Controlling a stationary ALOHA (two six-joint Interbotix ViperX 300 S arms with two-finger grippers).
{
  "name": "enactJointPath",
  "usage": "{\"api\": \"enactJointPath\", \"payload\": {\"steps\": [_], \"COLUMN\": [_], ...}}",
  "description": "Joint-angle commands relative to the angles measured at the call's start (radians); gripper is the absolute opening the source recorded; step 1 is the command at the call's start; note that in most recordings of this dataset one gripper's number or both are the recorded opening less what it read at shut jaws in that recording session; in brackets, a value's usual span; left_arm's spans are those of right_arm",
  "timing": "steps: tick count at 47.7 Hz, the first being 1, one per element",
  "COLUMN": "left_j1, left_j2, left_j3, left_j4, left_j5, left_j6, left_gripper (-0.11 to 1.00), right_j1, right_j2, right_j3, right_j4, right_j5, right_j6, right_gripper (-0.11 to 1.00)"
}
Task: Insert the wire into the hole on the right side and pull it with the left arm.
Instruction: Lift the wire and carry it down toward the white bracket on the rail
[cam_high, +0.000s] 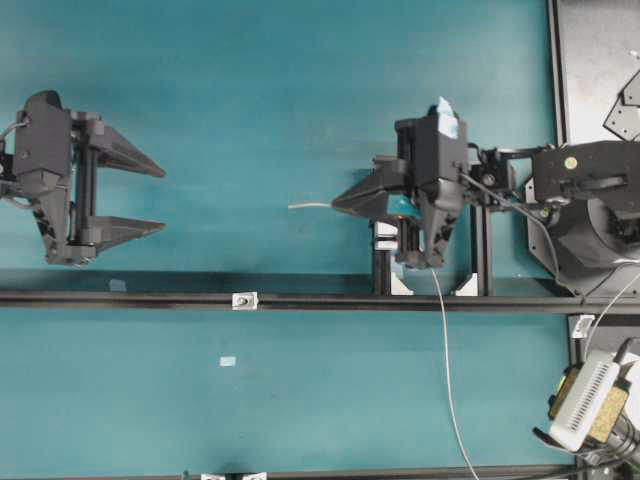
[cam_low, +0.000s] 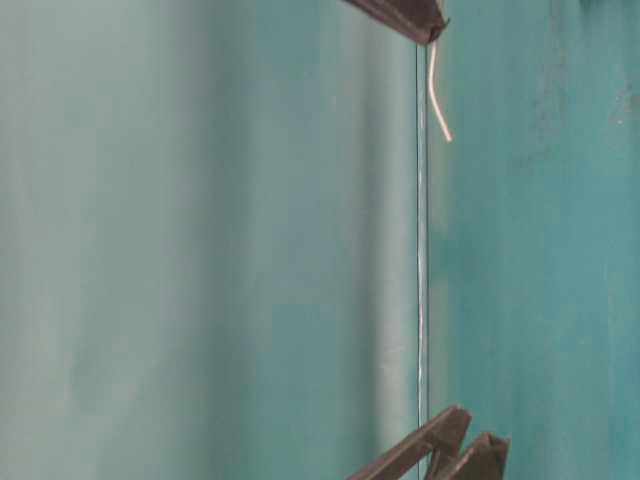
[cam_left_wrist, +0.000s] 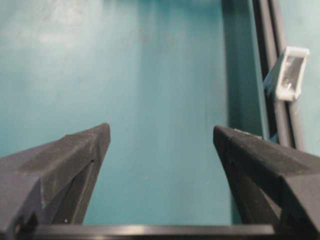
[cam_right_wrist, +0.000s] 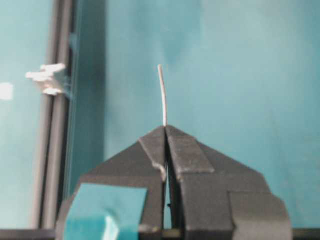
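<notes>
I am looking down on a teal table (cam_high: 250, 120) that is filling most of my view. A black rail (cam_high: 150, 299) is running across it from nine o'clock to three o'clock, just below centre. A scrap of pale tape (cam_high: 228, 361) is lying on the teal at about six o'clock. A white ribbed box (cam_high: 585, 402) is sitting at five o'clock, at the table's edge.

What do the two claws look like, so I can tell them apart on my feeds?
The left claw is plain matte black: a boxy body and two long tapered, pointed fingers with no marks. The right claw is also black with wedge-shaped fingers, but carries a teal tape patch and a pale tape patch. Thin black cables run along its arm behind the wrist.
</notes>
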Motion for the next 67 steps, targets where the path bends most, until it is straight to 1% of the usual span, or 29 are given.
{"api": "enactJointPath", "payload": {"steps": [1,7,10,17,20,24,26,31,34,35,39,42,45,48,53,58,67], "left_j1": [-0.005,-0.011,-0.026,-0.049,-0.052,-0.058,-0.061,-0.067,-0.074,-0.077,-0.089,-0.107,-0.121,-0.132,-0.144,-0.156,-0.181], "left_j2": [0.017,0.064,0.089,0.144,0.173,0.199,0.21,0.233,0.245,0.25,0.27,0.29,0.311,0.331,0.357,0.371,0.379], "left_j3": [0.003,0.015,0.011,0.008,0.008,0.006,0.003,-0.006,-0.014,-0.017,-0.032,-0.044,-0.055,-0.064,-0.078,-0.086,-0.094], "left_j4": [-0.003,-0.003,-0.003,-0.003,-0.008,-0.011,-0.011,-0.011,-0.011,-0.011,-0.011,-0.011,-0.011,-0.011,-0.012,-0.012,-0.012], "left_j5": [-0.06,-0.118,-0.153,-0.244,-0.281,-0.322,-0.337,-0.36,-0.365,-0.365,-0.368,-0.379,-0.394,-0.416,-0.443,-0.446,-0.451], "left_j6": [-0.023,-0.054,-0.066,-0.069,-0.072,-0.077,-0.083,-0.094,-0.094,-0.094,-0.094,-0.094,-0.094,-0.094,-0.095,-0.103,-0.123], "left_gripper": [0.56,0.56,0.56,0.56,0.56,0.56,0.56,0.56,0.56,0.56,0.56,0.56,0.56,0.56,0.56,0.56,0.56], "right_j1": [0.023,0.054,0.064,0.104,0.126,0.16,0.179,0.242,0.284,0.305,0.364,0.403,0.436,0.463,0.497,0.528,0.574], "right_j2": [-0.012,-0.009,-0.003,0.041,0.069,0.109,0.129,0.176,0.198,0.209,0.235,0.253,0.272,0.298,0.336,0.38,0.451], "right_j3": [0.017,0.048,0.061,0.083,0.086,0.083,0.08,0.071,0.066,0.061,0.048,0.034,0.018,0.003,-0.018,-0.037,-0.067], "right_j4": [0.005,0.044,0.064,0.104,0.132,0.183,0.215,0.333,0.414,0.457,0.563,0.627,0.678,0.713,0.738,0.755,0.821], "right_j5": [-0.075,-0.133,-0.164,-0.262,-0.304,-0.351,-0.376,-0.44,-0.476,-0.492,-0.531,-0.546,-0.557,-0.565,-0.597,-0.641,-0.699], "right_j6": [0.011,0.014,0.012,0.009,0.002,-0.02,-0.038,-0.121,-0.181,-0.212,-0.285,-0.328,-0.353,-0.36,-0.36,-0.36,-0.365], "right_gripper": [0.0,0.0,0.0,0.0,0.0,0.0,0.0,0.0,0.0,0.0,0.0,0.0,0.0,0.0,0.0,0.0,0.0]}}
